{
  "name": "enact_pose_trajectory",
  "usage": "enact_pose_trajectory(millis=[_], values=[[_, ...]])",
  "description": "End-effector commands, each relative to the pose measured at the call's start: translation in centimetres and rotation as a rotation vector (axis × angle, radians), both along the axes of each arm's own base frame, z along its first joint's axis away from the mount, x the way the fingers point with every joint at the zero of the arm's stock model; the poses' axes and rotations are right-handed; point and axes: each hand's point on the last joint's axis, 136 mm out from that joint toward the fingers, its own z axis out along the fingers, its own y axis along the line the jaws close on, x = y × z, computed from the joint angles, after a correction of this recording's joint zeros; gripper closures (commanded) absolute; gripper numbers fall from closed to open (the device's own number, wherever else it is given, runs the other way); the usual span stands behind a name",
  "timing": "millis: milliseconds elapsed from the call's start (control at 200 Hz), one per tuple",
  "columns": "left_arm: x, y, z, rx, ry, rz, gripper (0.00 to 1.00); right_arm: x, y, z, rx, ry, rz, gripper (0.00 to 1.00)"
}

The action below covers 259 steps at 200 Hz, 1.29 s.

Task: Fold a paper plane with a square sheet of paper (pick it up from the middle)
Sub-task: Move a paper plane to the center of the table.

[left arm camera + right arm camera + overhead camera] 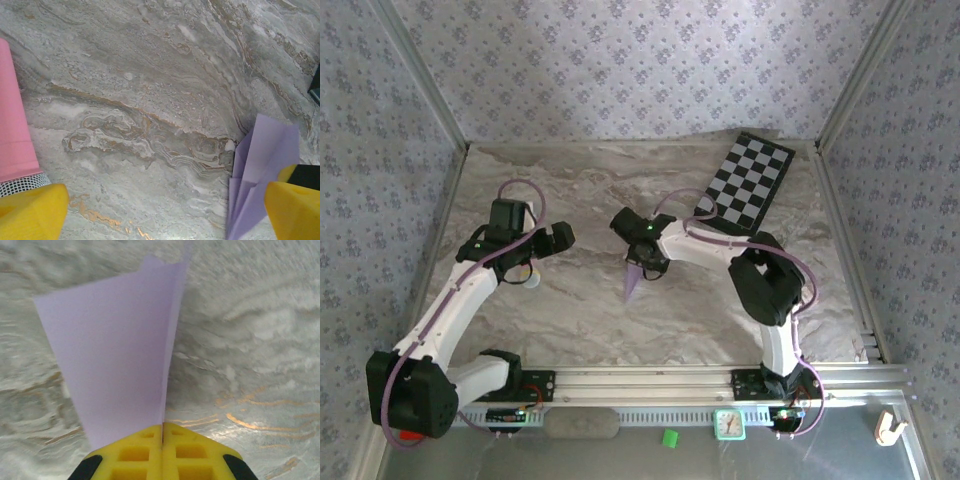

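Pale lilac paper plane (633,285), folded on centre crease, mid-counter (570,305), slanting toward 7 o'clock, pinched in right gripper (642,268).

Wallpaper (620,60) on three sides: pale lilac-grey with a small repeating floral sprig. Aluminium posts (423,75) run up the back corners at 10 and 2 o'clock. Table surface (570,180) has a marble print, grey-beige with rusty gold veins, and it wrinkles along the back edge at 12 o'clock. Black-and-white chequered board (750,180) lies flat at 1 o'clock, set askew, near the right wall. Slotted aluminium rail (640,380) crosses the near edge at 6 o'clock. Below it — a small teal-framed clock (729,424), a green block (669,437), and at 5 o'clock a white hook (890,428). Light soft and even — shadows faint.
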Motion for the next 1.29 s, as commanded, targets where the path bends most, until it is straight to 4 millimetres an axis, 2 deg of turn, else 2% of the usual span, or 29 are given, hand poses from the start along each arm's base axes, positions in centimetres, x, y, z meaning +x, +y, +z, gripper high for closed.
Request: enact_pose_trajectory(millis=[0, 130, 215, 305, 485, 705, 715, 740, 924, 1129, 1289], values=[[0.1, 0.0, -0.1, -0.035, 0.005, 0.008, 0.0, 1.8, 2.9, 4.2, 0.113, -0.117, 0.186, 0.97], [0.3, 0.7, -0.2, -0.068, 0.004, 0.053, 0.0, 2.0, 7.5, 6.9, 0.268, -0.186, 0.421, 0.96], [0.4, 1.0, -0.2, -0.1, -0.002, 0.074, 0.0, 1.6, 9.5, 7.7, 0.357, -0.21, 0.541, 0.95], [0.3, 0.8, 0.0, -0.125, -0.01, 0.071, 0.0, 1.1, 10.9, 7.4, 0.44, -0.206, 0.604, 0.94], [0.1, -0.8, -0.5, -0.212, 0.013, 0.019, 0.02, 0.5, 12.2, 5.2, 0.606, -0.181, 0.626, 0.92], [-0.5, -3.2, -2.7, -0.336, 0.099, -0.023, 0.15, 0.5, 12.0, 2.5, 0.679, -0.149, 0.6, 0.9], [-0.6, -3.3, -2.9, -0.339, 0.103, -0.024, 0.16, 0.0, 11.5, 1.5, 0.669, -0.127, 0.592, 0.9], [-0.7, -3.5, -3.2, -0.341, 0.114, -0.026, 0.17, -0.1, 11.1, 0.7, 0.663, -0.114, 0.582, 0.9], [-2.0, -5.5, -5.2, -0.343, 0.179, -0.061, 0.27, -0.4, 9.5, -2.3, 0.656, -0.066, 0.523, 0.88], [-2.9, -7.0, -6.9, -0.322, 0.234, -0.091, 0.29, -0.7, 8.3, -3.7, 0.637, -0.04, 0.492, 0.81], [-3.4, -8.2, -8.2, -0.301, 0.274, -0.127, 0.32, -0.9, 7.6, -4.6, 0.611, -0.015, 0.469, 0.82]])
